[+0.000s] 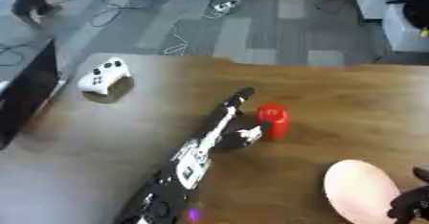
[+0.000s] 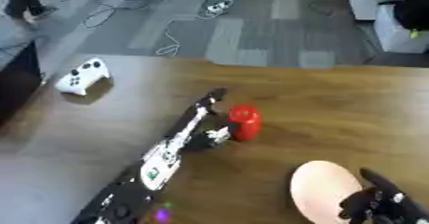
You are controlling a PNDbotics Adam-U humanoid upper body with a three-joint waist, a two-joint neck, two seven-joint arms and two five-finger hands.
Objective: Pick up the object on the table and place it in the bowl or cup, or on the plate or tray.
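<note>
Our left hand (image 1: 228,122) lies with its fingers straight, reaching past a glossy red can (image 1: 273,120), thumb touching its side. Our right hand (image 2: 377,204) rests with fingers relaxed beside the smooth pale oval plate (image 2: 322,189). Bare wooden table (image 1: 360,98) surrounds the can; a white game controller (image 1: 104,76) sits far left

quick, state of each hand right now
Left hand: open, fingers straight beside the red object, not gripping it.
Right hand: at the pink plate, fingers partly open.
</note>
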